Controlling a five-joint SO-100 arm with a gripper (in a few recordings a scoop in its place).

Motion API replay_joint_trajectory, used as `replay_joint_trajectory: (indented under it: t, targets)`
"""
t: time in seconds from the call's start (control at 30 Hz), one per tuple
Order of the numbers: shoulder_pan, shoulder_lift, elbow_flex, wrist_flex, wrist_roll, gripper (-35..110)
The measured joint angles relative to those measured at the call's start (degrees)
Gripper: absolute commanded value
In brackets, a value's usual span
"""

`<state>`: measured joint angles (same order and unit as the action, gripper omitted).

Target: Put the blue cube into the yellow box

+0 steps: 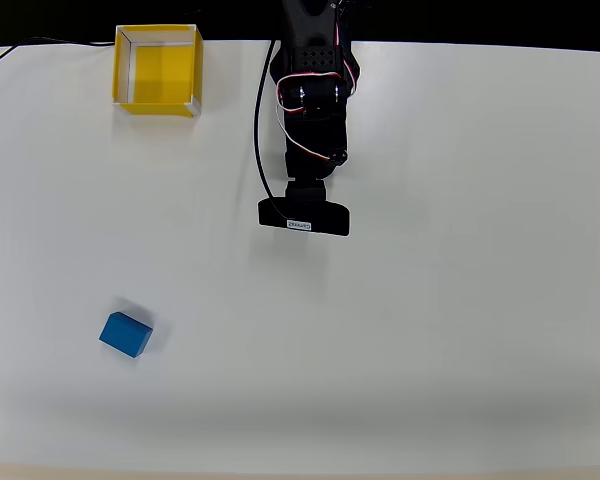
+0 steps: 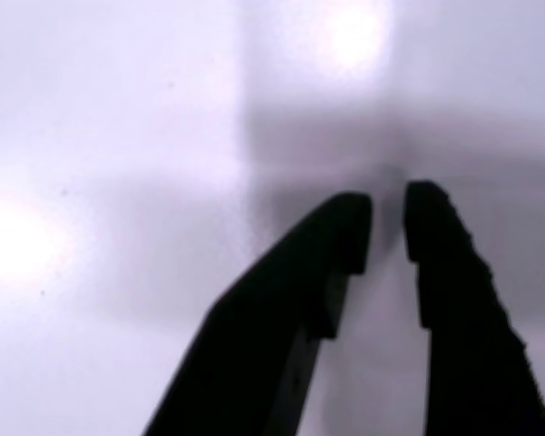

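While down at the bare tabletop (image 1: 430,300), gripper (image 2: 387,227) nearly closed, a thin gap, holding nothing. Cube (image 1: 126,334) far from box (image 1: 157,68), both well apart from arm.

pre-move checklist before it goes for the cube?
1. Cube free on the table, nothing touching it: ok.
2. Box open, upright, nothing inside: ok.
3. Pincer holding nothing, narrow gap between the tips in the wrist view: ok.
4. Gap wide enough for the cube: not ok, open further first.
5. Pincer over the cube: not ok, arm sits at top centre, cube at lower left in the overhead view.
6. Path from cube to box unobstructed: ok.
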<state>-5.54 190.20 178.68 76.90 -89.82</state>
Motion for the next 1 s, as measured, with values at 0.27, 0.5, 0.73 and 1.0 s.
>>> replay_joint_trajectory:
  t: [0.27,0.5,0.73,1.0]
  targets:
    - [0.0,0.0,0.0,0.0,0.0,2]
    - [-0.09,-0.18,-0.18,-0.97,-1.14,19]
    - [3.08,-15.91,-12.48,-3.08,-2.11,35]
    - [10.28,-34.19,-30.94,-9.93,-10.81,47]
